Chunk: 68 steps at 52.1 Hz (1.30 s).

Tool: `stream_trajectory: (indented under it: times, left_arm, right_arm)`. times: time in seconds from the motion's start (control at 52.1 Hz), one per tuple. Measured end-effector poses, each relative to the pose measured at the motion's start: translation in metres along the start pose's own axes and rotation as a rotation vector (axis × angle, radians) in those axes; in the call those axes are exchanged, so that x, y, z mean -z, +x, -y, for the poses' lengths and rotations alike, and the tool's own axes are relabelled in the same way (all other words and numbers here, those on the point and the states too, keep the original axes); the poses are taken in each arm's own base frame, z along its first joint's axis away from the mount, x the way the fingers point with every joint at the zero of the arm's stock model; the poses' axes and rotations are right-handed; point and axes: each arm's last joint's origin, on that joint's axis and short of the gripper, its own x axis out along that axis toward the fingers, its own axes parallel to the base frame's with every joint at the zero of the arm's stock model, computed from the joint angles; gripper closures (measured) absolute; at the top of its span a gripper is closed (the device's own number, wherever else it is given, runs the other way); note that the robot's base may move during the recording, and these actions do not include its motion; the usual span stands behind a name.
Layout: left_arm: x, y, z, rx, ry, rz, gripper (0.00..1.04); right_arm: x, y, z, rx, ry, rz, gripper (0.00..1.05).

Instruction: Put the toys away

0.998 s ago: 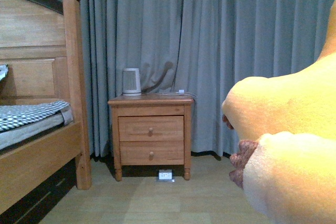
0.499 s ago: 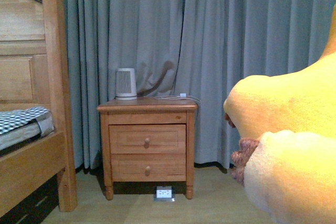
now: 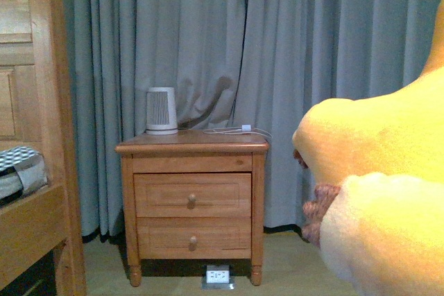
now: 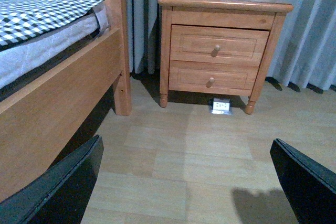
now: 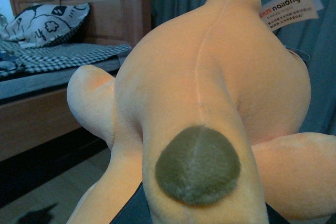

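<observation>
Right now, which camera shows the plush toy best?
Right wrist view: the plush toy fills it, seam and tag visible. Front view catches only yellow parts at its right edge; left wrist view shows none.

Soft orange-yellow plush toy [image 3: 378, 140], cream limb, brown paw stitching, printed tag, hangs in mid-air

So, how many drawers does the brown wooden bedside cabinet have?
2. The upper drawer sits just under the top of the brown wooden bedside cabinet; the lower drawer is directly below it. Both are shut. Its back is hidden.
</observation>
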Motion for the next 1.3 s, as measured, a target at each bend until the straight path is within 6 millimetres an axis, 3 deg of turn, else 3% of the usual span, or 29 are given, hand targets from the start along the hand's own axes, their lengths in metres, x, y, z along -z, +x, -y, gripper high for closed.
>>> stream_trajectory:
  times: [1.305]
  left_arm:
    - [0.0000, 0.0000, -0.0001, -0.003, 0.000, 0.000, 0.06]
  right_arm:
    - [0.0002, 0.0002, -0.0002, -0.006, 0.001, -0.002, 0.88]
